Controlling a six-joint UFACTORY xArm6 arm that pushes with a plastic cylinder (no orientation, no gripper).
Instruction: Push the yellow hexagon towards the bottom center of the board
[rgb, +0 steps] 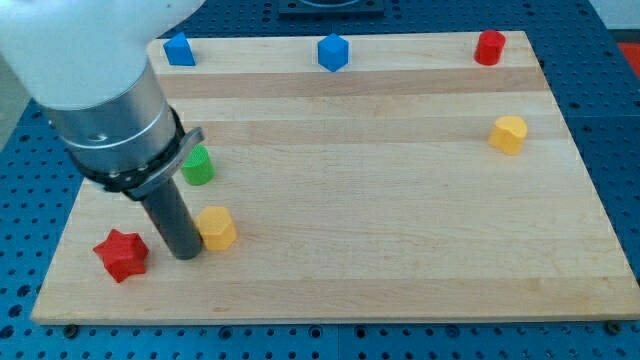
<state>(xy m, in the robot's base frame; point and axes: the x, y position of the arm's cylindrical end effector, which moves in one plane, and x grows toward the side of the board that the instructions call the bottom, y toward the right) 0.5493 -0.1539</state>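
The yellow hexagon lies on the wooden board at the view's lower left. My tip stands just to its left, touching or nearly touching its left side. The dark rod rises from there to the large grey and white arm body at the upper left. A red star block lies left of the tip. A green block sits above the hexagon, partly hidden by the arm.
A blue block and a blue cube sit along the top edge, with a red cylinder at the top right. A second yellow block lies at the right.
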